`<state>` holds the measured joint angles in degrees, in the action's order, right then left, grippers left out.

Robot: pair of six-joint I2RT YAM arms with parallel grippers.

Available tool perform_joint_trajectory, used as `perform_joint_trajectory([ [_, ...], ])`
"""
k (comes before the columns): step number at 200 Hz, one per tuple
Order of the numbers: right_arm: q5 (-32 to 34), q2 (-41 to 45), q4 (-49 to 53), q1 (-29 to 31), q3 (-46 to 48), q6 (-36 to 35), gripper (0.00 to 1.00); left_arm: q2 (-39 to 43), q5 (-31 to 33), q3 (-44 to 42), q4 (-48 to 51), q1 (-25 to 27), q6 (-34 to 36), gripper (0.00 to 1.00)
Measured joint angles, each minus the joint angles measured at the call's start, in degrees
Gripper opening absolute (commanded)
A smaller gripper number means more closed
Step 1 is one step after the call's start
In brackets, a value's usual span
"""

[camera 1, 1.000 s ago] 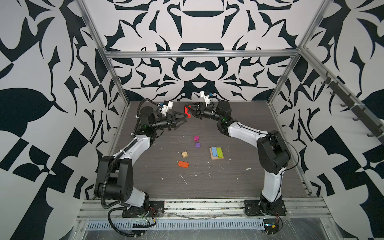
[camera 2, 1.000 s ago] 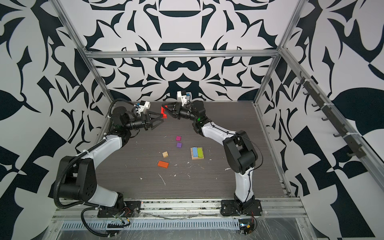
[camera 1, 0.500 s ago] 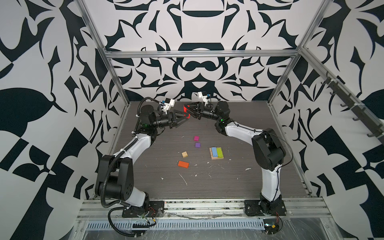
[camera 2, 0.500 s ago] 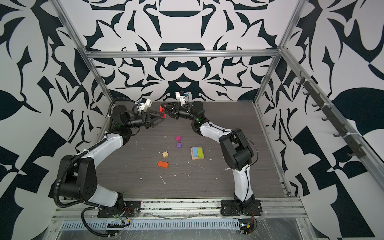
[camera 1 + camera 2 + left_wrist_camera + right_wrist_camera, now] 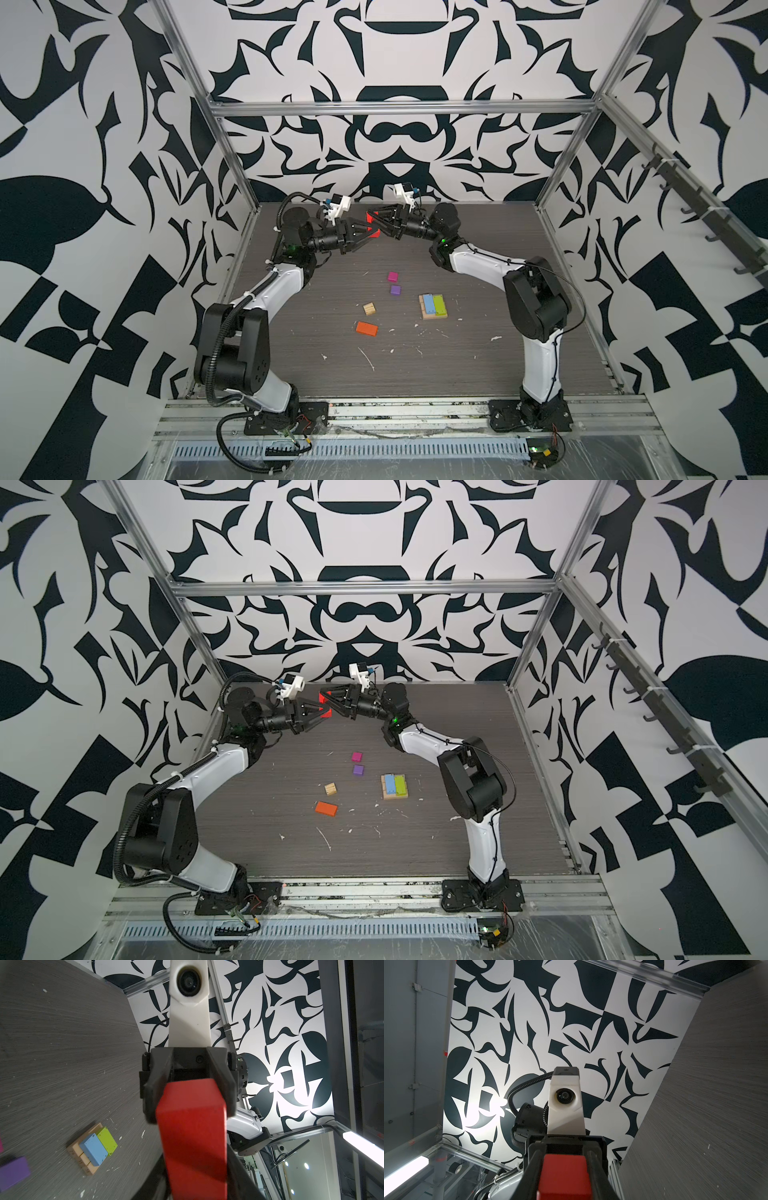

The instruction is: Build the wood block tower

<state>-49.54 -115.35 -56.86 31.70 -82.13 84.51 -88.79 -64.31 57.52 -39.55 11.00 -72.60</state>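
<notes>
- Two sets of fingers share one red block (image 5: 191,1136) in mid-air, well above the tabletop (image 5: 415,374). The right fingers (image 5: 223,1084) pinch one end. The left fingers (image 5: 241,1176) flank the other end closely, though I cannot tell whether they press it.
- If the right fingers let go before the left ones bite, the block likely drops to the tabletop below them and may bounce away.
- If both clamp while the arms pull or twist, the block may sit askew between the left fingers.
- The stack (image 5: 434,309), a blue block (image 5: 429,304) and a green block (image 5: 439,303) on tan planks (image 5: 435,316), lies well apart from the fingers. A crooked grip could knock it on arrival.
</notes>
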Motion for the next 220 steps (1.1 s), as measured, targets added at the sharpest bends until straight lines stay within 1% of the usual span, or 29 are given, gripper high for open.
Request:
perform_joint_trajectory([
  [10,0.1,0.0,-0.3,0.0,0.0,-0.2,0.33,0.0,0.0,0.1,0.2,0.0,-0.3,0.3],
  [17,0.1,0.0,-0.5,0.0,0.0,-0.2,0.34,0.0,0.0,0.2,0.4,0.0,-0.3,0.27],
  [39,0.2,0.0,-0.6,0.0,0.0,-0.2,0.36,0.0,0.0,0.7,1.8,0.0,0.5,0.21],
  [53,0.2,0.0,-0.4,0.0,0.2,-0.7,0.42,0.0,0.1,0.7,2.9,0.2,1.2,0.17],
  [79,0.5,0.3,2.6,0.0,0.7,-3.5,0.53,0.5,0.5,0.8,8.1,0.4,4.2,0.16],
  [93,0.8,0.9,6.0,-0.3,1.3,-5.7,0.54,1.6,1.0,0.9,12.6,0.6,7.0,0.16],
  [122,1.3,4.1,12.7,-1.0,2.9,-10.2,0.57,3.8,2.4,2.4,24.5,1.0,15.0,0.16],
  [157,1.8,8.6,17.2,-4.4,6.3,-13.3,0.59,5.8,4.0,3.7,34.8,2.4,23.5,0.16],
  [195,2.0,14.1,24.7,-8.6,11.1,-18.0,0.6,5.8,8.0,5.2,45.2,5.9,32.1,0.16],
  [220,2.4,19.1,31.5,-11.1,14.2,-23.0,0.6,5.2,11.3,8.3,51.7,9.2,38.3,0.16],
])
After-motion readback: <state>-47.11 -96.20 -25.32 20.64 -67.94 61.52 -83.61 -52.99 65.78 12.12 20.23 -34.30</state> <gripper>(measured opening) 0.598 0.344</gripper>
